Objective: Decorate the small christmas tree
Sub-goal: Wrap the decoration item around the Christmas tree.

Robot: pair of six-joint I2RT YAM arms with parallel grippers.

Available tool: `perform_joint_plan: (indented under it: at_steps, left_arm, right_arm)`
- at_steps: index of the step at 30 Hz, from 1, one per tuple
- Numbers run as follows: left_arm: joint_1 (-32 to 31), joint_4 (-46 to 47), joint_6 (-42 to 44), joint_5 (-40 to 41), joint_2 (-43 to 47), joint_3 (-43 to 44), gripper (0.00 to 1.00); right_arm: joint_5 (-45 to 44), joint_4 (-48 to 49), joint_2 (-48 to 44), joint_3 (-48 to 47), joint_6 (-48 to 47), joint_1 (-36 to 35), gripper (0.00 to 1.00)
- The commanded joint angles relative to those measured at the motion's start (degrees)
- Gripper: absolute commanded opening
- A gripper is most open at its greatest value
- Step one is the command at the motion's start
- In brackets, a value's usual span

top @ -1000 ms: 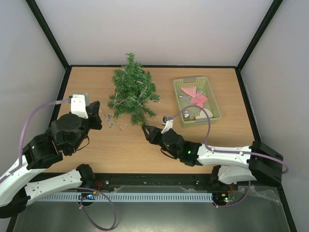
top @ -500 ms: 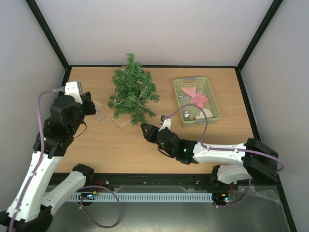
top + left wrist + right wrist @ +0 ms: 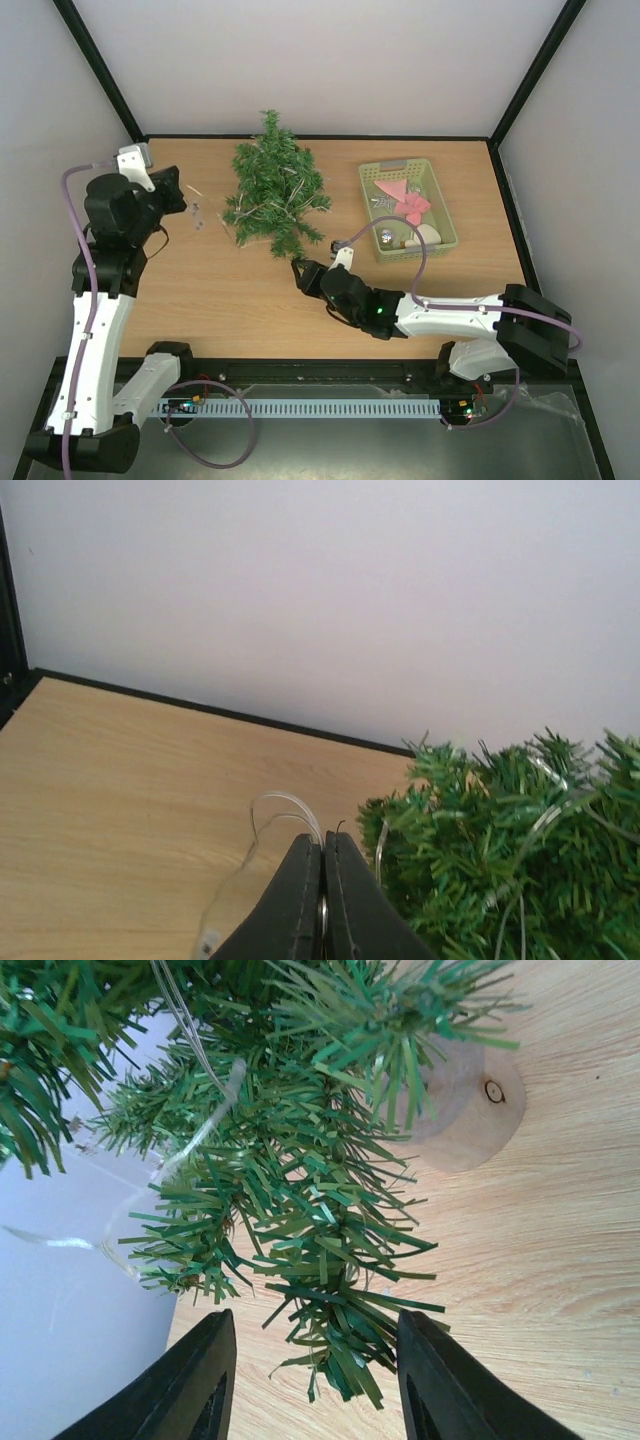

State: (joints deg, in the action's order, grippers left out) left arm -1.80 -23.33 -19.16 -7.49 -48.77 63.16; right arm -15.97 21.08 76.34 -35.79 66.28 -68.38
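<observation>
Judging by what lies where, we put the job at an early stage. The small christmas tree (image 3: 275, 195) sits at the far middle of the bench (image 3: 250, 300) with only a clear wire (image 3: 200, 215) threaded among its branches. The pink ornaments (image 3: 410, 203) and other trinkets lie in the pale green basket (image 3: 447, 225) to its right, none hung yet.

Our left claw (image 3: 183, 203) hovers just left of the tree, pinched tight on a loose stretch of that wire. Our right claw (image 3: 303, 270) is at the tree's near foot, spread wide and gripping nothing.

We reckon the wire needs settling, then every ornament remains.

Only the overhead view shows the basket and both arms together. The left wrist view shows the wire looping out from the closed fingertips. The right wrist view reveals a wooden base (image 3: 465, 1110) beneath the branches, hidden from above. Whether the tree stands upright or leans, we cannot tell.
</observation>
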Motion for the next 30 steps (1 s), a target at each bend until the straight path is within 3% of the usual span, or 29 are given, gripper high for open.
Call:
perform_joint_plan:
  at_steps: [1,4,9,20,30]
  left_arm:
    - [1.1,5.4,0.9,1.9,-2.4,2.5,0.02]
    - [1.3,5.8,2.4,4.7,-4.0,3.3,0.02]
    - [1.6,7.6,3.3,6.0,-5.0,2.6,0.02]
    - [1.7,9.7,3.5,1.6,-4.0,-1.7,0.02]
    - [1.7,8.4,2.3,-2.1,0.6,-9.1,0.02]
  right_arm:
    - [-0.8,0.8,1.2,-1.6,0.4,-0.5,0.42]
    - [-2.2,0.3,0.8,-1.8,-0.9,-0.5,0.33]
    - [-5.4,-1.3,-1.2,-1.3,-3.9,-0.5,0.02]
    - [-10.3,-4.3,-8.3,1.4,-15.4,-0.3,0.02]
    - [-9.2,-6.0,-12.5,2.8,-23.9,3.0,0.02]
